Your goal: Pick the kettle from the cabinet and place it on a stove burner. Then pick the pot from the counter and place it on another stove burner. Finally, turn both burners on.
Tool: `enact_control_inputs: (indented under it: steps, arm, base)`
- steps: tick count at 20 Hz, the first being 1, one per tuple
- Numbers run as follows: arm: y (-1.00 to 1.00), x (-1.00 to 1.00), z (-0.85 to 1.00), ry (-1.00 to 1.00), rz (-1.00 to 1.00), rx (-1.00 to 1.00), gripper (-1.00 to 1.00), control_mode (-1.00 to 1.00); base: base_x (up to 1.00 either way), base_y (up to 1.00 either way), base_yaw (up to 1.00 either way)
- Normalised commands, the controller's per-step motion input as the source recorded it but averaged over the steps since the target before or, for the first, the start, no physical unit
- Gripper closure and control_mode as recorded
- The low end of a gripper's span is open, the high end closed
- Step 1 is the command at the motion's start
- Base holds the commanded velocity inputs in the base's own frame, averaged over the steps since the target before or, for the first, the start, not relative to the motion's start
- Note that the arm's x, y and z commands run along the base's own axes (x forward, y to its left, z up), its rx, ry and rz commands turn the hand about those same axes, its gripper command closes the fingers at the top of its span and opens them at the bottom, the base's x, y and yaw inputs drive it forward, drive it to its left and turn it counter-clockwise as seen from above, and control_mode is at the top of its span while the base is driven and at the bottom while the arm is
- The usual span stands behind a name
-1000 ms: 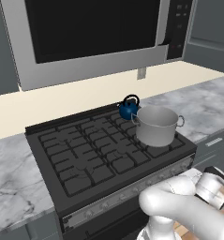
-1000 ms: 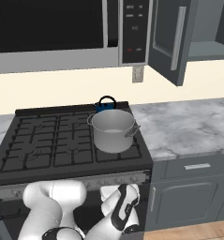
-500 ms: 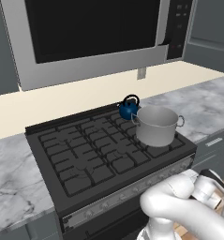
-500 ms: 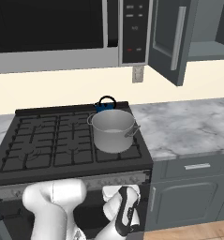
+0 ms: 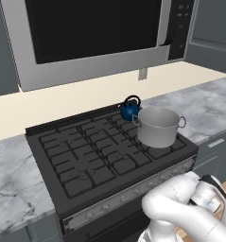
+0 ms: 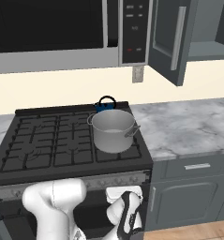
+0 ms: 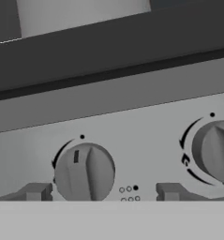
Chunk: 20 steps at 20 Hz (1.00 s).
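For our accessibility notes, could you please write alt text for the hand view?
Close-up of the stove's silver knob strip: one round knob sits between the two finger tips of the open gripper, and a second knob is cut off at the right edge.

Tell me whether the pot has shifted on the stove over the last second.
No. The pot sits on the same front right burner, just ahead of the kettle.

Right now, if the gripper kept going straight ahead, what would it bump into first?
Probably the silver stove knob sitting between the gripper fingertips on the knob strip. How near it is, I can't tell.
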Motion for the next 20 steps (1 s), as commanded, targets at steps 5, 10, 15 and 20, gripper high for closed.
enact_control_inputs:
  steps: [5,10,15,20]
  arm:
    - [0.00,0.08,0.00,-0.05,0.00,0.03,-1.00,-1.00]
    - [0.02,0.00,0.04,-0.05,0.00,0.00,-1.00,-1.00]
    - [0.01,0.00,0.16,-0.08,0.00,0.00,-1.00,-1.00]
    - [0.01,0.00,0.11,-0.05,0.00,0.00,-1.00,-1.00]
  base:
    - [0.00,0.00,0.00]
    - [0.00,0.00,0.00]
    - [0.00,0.00,0.00]
    - [0.00,0.00,0.00]
